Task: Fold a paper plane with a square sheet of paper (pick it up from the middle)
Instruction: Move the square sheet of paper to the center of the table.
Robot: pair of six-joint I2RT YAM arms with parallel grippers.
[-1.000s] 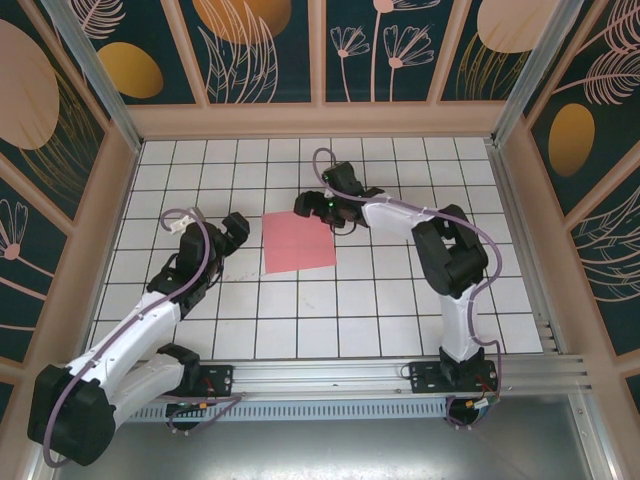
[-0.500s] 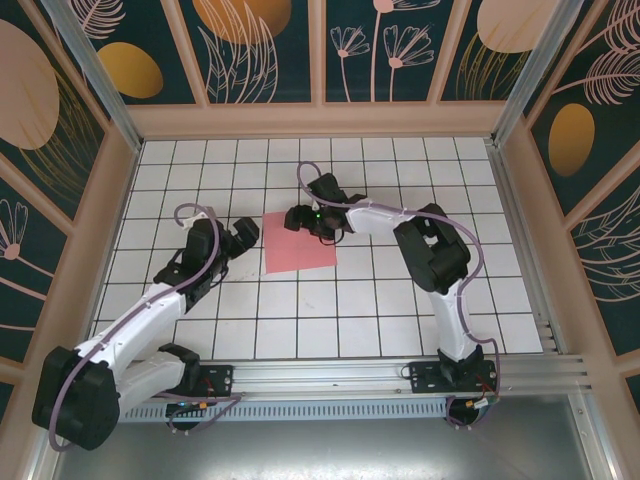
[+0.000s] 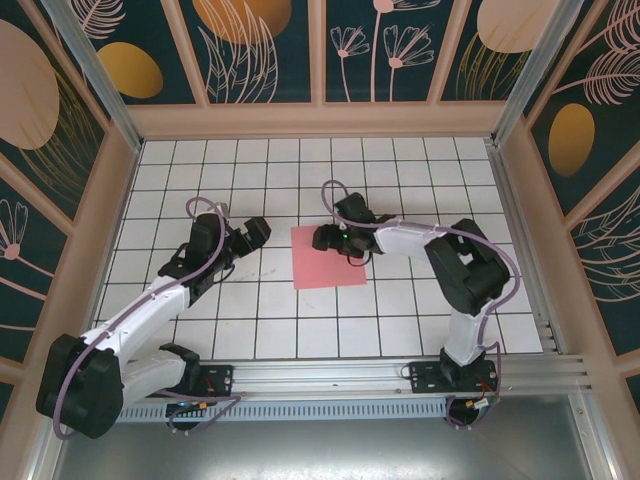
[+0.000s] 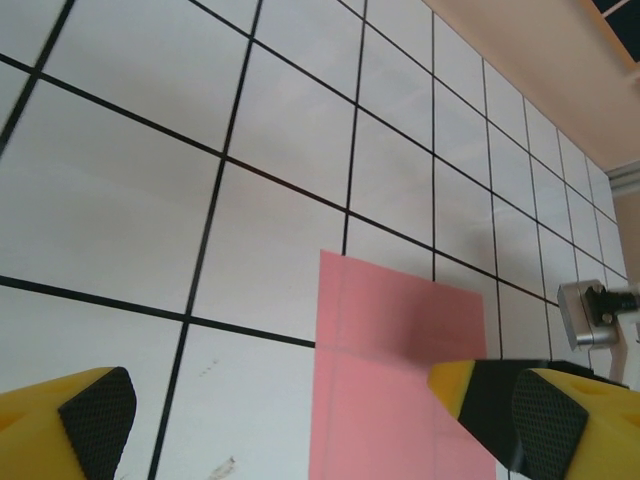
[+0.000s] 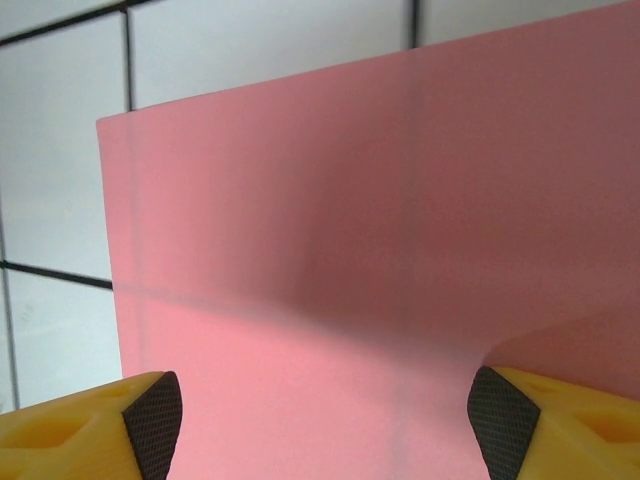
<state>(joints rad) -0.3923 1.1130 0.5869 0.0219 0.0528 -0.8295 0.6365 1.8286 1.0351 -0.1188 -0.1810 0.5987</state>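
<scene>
the left arm hovers well above the table with its jaws wide apart and empty, near the 9 o'clock edge of the square sheet of paper, likely placed to steady that side. the sheet lies flat and unfolded mid-bench. the right arm reaches in from 3 o'clock, jaws apart astride the pink surface, probably lining up a middle pinch; contact i cannot tell.

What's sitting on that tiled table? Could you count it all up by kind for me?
Flat salmon-pink square sheet of paper: 1
Yellow-fingered robot grippers, both open: 2 (left gripper, right gripper)
Total: 3
</scene>
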